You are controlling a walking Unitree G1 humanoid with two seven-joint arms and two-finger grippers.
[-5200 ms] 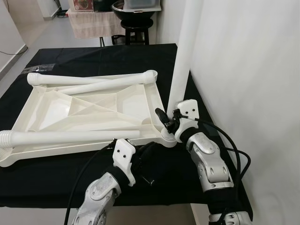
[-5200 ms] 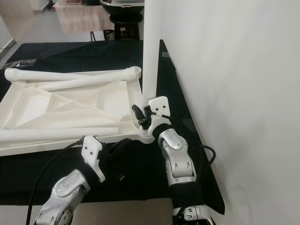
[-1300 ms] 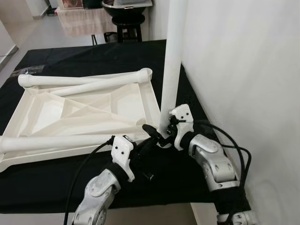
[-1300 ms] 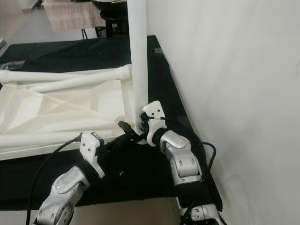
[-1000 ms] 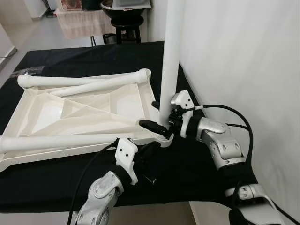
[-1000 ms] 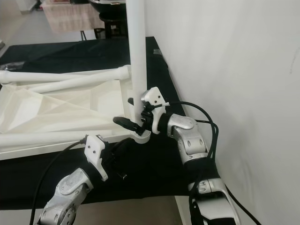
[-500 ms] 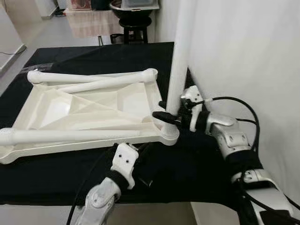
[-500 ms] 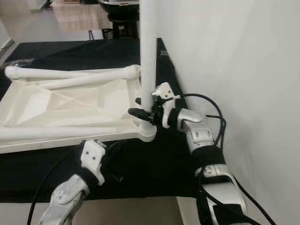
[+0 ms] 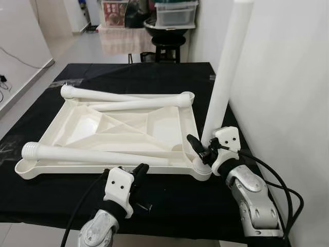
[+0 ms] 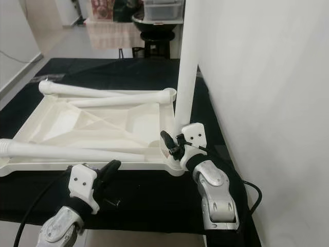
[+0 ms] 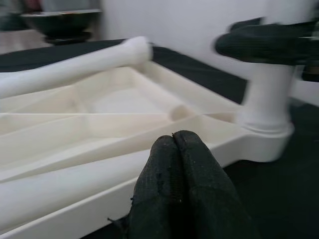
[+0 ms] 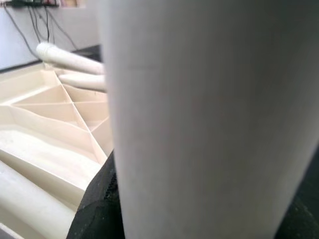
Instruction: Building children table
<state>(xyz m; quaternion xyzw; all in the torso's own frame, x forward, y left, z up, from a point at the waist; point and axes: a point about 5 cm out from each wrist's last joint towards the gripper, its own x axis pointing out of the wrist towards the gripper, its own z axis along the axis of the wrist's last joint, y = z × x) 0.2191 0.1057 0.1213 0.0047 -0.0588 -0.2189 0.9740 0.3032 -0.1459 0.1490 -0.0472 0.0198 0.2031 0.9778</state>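
A worktop point(image 9: 154, 77) draped in matte black cloth is carrying an upturned white plastic tabletop point(image 9: 110, 131), a shallow rectangular tray shape whose underside is showing raised diagonal ribs and round sockets at its corners. Lying across that hollow underside are three smooth white tubular legs: one long leg point(image 9: 92, 154) along the near rim with a ribbed, threaded end, and two more point(image 9: 123, 98) resting across the far rim. A fourth leg point(image 9: 223, 82), a tall smooth cylinder, is standing upright in the near right corner socket point(image 9: 201, 170). The right pincer point(image 9: 201, 149) is clasping this upright leg low down, its black fingers wrapping the tube just above the socket. The left pincer point(image 11: 174, 149), its textured black fingers pressed together on nothing, is hovering just before the tabletop's near rim, seemingly not touching it.
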